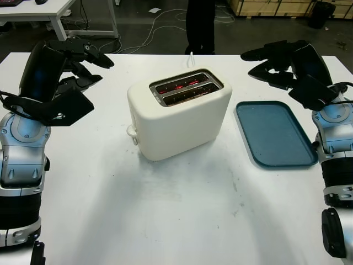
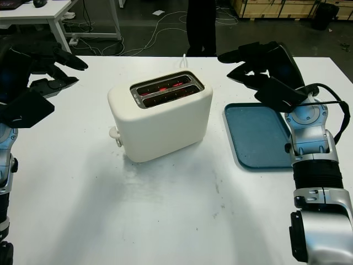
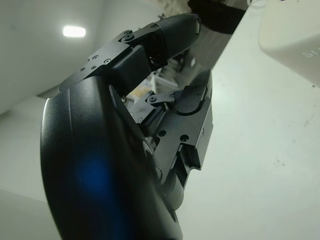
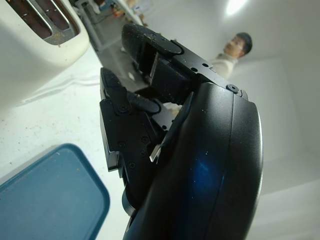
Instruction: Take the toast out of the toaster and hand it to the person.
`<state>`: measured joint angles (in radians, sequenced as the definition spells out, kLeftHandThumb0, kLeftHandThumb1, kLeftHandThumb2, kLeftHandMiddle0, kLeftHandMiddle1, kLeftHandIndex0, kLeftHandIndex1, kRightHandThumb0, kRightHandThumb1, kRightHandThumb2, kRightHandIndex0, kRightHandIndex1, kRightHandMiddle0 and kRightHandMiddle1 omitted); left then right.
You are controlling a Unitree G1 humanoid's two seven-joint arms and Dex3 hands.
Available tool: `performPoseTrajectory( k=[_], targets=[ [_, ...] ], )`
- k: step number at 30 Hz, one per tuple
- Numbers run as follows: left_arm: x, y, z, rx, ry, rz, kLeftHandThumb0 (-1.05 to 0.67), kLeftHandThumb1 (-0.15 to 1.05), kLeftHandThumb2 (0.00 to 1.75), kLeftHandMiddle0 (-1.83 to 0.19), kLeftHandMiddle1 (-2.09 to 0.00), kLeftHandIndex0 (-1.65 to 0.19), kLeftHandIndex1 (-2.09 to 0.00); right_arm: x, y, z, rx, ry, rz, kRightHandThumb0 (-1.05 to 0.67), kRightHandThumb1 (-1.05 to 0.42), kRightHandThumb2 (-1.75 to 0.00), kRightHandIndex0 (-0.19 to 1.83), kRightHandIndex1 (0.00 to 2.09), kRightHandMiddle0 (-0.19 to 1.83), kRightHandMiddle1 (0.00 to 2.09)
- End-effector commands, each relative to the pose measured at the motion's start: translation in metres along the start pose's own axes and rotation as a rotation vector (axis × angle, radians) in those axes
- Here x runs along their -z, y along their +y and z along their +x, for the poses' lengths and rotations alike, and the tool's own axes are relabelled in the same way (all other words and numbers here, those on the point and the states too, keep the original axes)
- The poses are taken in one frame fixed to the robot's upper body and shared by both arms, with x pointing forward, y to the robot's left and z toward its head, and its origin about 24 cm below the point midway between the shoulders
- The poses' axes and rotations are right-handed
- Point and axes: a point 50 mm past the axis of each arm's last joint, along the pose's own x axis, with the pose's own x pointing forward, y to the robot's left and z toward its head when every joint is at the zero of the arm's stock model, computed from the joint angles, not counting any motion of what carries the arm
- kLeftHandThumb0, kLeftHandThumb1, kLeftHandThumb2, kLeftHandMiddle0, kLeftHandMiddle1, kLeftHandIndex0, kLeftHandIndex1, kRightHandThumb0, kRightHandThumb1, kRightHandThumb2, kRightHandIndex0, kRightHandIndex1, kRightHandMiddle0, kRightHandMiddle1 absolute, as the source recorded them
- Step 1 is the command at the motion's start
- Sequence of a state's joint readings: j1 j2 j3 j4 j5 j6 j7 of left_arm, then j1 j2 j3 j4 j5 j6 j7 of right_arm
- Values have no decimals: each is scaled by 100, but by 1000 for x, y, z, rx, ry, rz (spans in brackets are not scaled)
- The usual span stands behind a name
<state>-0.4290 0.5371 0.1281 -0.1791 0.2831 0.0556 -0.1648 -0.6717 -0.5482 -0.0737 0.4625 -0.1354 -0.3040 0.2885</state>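
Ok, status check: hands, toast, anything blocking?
Left hand open, raised left of toaster. Right hand open, above tray. No toast visible above the glowing slots. Nothing blocking either approach; person stands beyond the table.

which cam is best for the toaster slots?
Left eye view: the toaster slots face the camera whole, glowing red inside. Right eye view shows the same. Right wrist view catches one corner of them; left wrist view only a bit of the toaster's side.

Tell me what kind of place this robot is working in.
Probably a lab or workshop, not a kitchen: the toaster sits on a plain white table, cables trail across the dark floor, and another desk stands behind.
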Motion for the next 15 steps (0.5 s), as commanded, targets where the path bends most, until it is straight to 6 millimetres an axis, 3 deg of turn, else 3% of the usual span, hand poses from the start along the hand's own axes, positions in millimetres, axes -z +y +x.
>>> performPoseTrajectory(
  k=[1, 15],
  targets=[
    [2, -2, -2, 7, 14, -3, 22, 83, 1, -98, -94, -99, -54, -2, -3, 1, 19, -12, 1, -10, -86, 0, 103, 48, 108, 1],
    [6, -1, -6, -11, 19, -13, 20, 83, 1, -100, -100, -98, -53, 0, -3, 0, 21, -12, 17, -14, -85, 0, 100, 52, 108, 1]
  ],
)
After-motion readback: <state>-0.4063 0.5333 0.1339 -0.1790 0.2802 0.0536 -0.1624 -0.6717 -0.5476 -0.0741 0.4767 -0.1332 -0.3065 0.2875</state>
